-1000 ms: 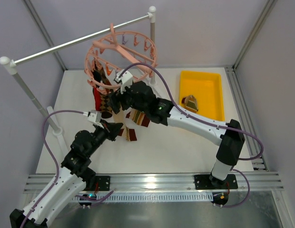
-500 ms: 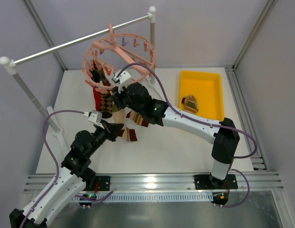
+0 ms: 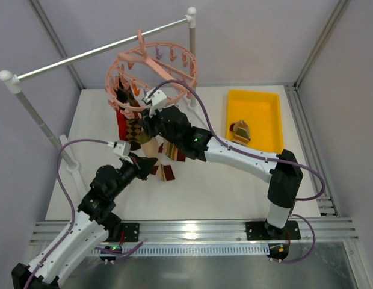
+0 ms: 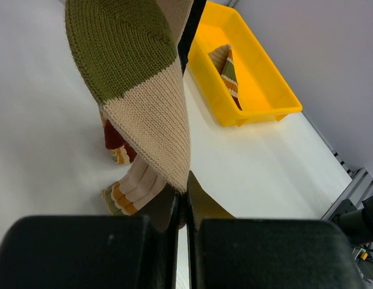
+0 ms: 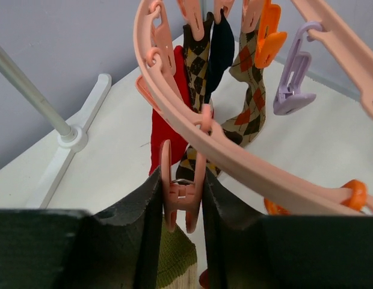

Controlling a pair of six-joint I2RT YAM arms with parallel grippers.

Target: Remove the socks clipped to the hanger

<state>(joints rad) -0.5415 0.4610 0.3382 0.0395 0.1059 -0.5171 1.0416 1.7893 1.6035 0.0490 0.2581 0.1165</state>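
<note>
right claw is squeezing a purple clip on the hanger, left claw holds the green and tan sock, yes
No, the clip in the right claw is pink, not purple, per the right wrist view. It is on the hanger; the left claw holds that sock.

Pale grey walls enclose a white table. A metal rail on white posts crosses the back; lighting looks even, perhaps from overhead.

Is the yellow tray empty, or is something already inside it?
Not empty. One sock, striped tan and olive, lies inside the yellow tray. The top and left wrist views both show it. The rest of the tray floor is bare.
</note>
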